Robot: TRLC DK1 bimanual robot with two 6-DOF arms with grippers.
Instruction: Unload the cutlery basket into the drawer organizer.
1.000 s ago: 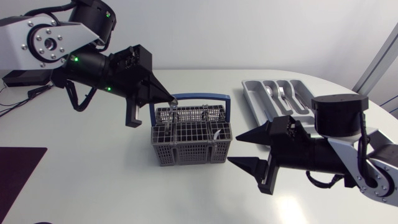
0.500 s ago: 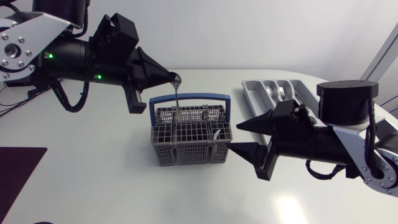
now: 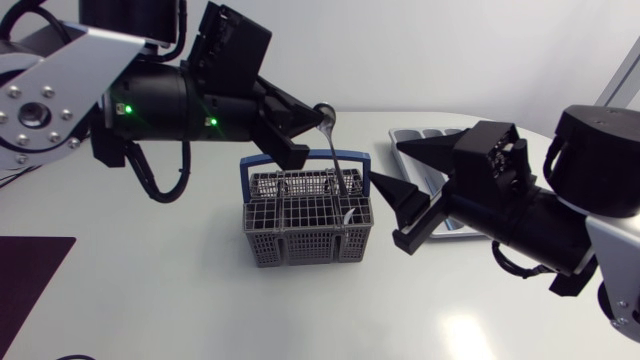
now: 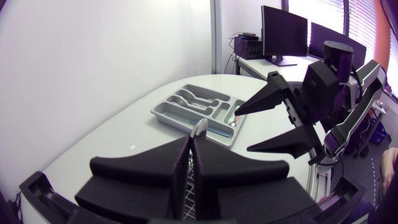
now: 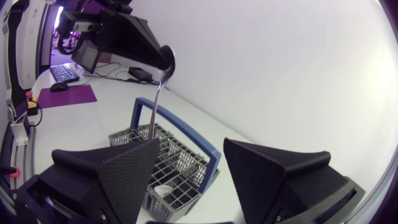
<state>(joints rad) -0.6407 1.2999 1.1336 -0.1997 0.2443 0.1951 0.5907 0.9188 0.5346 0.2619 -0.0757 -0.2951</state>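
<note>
My left jaws are pinching the spoon (image 3: 336,152) by its bowl. Its long axis runs almost straight up and down, handle end lowest, leaning slightly toward 5 o'clock in the head view. That low end sits at the rear cells of the basket (image 3: 308,232); I cannot tell whether it has cleared the rim. The organizer (image 3: 408,135) lies at 3 o'clock from the spoon, on the desk. My right jaws are spread wide and empty, standing between spoon and organizer. I judge the right arm nearer the organizer, so the carry must pass over it, or hand off.
</note>
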